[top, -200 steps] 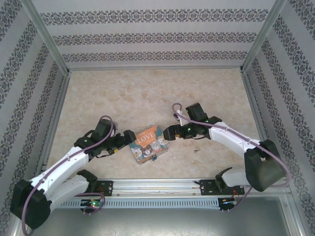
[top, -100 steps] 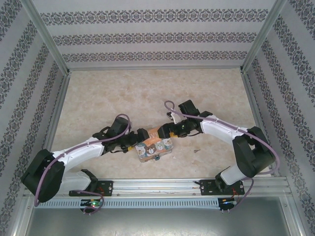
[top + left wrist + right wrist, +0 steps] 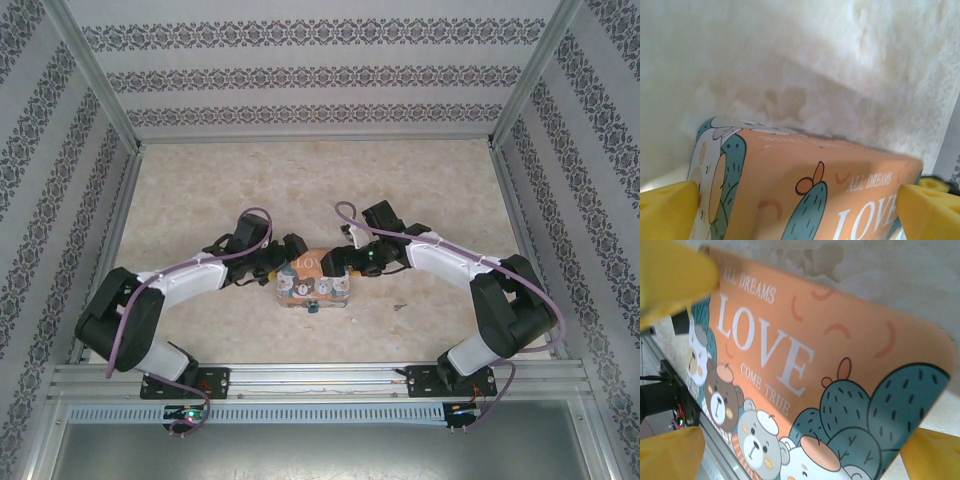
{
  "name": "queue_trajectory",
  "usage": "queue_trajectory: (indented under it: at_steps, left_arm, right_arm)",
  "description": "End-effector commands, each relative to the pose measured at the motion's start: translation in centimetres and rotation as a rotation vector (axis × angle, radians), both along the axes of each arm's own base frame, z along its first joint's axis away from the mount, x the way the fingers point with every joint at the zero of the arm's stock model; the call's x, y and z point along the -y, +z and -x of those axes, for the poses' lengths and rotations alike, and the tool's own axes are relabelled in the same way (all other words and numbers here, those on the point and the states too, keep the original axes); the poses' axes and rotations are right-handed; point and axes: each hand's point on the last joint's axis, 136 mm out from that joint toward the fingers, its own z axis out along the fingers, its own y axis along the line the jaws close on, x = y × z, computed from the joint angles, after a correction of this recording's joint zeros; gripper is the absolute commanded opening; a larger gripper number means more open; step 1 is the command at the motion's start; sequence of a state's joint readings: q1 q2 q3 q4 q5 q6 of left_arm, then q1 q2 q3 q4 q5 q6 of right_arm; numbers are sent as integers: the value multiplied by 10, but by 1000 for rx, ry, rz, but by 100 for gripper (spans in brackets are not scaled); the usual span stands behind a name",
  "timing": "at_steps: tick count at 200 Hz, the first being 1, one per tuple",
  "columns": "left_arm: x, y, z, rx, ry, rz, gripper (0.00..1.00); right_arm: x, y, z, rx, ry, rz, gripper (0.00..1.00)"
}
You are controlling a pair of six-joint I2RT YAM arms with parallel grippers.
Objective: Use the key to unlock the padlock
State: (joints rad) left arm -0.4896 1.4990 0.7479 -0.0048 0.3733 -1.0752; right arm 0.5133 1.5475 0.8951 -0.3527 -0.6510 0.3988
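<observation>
We have both hands closed in on the colourful LOVE tin (image 3: 315, 285) at the middle of the table (image 3: 250, 180). The left hand (image 3: 288, 262) comes at the tin's far-left end and the right hand (image 3: 338, 268) at its far-right end. Both are spread wide. In the left wrist view the yellow pads (image 3: 665, 212) stand either side of the tin with its orange lid between them, and the right wrist view shows the same straddle. We cannot tell whether any pad actually presses on the tin.

The padlock (image 3: 312, 307) is a small teal spot on the tin's near face, the side toward the arm bases. It sits on the opposite side of the tin from both hands, about midway between them. The tin's long axis runs roughly left to right.

The key (image 3: 398, 307) is a dark speck lying on the bare table to the right of the tin, well apart from the padlock. It is too small for us to read which way it points. It lies on the right arm's side, so we judge the right hand the nearer one to fetch it — while the left steadies the tin.
</observation>
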Motion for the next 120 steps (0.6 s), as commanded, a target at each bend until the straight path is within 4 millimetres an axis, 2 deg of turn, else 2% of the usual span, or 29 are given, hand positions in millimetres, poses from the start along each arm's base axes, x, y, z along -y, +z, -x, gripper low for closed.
queue_trajectory:
  at_steps: [1,34,77,120]
  left_arm:
    - [35,55,-32,198,-135,135,99]
    - [32,53,-58,208,-133,142,99]
    - [24,44,-79,202,-133,108,100]
    - [12,38,-94,193,-118,77,100]
  right_arm:
    - [-21,13,-6,35,17,-72,99]
    - [-26,13,-23,59,-55,-82,98]
    - [-23,8,-36,84,-117,-39,97]
    - [-1,1,-47,125,-215,84,98]
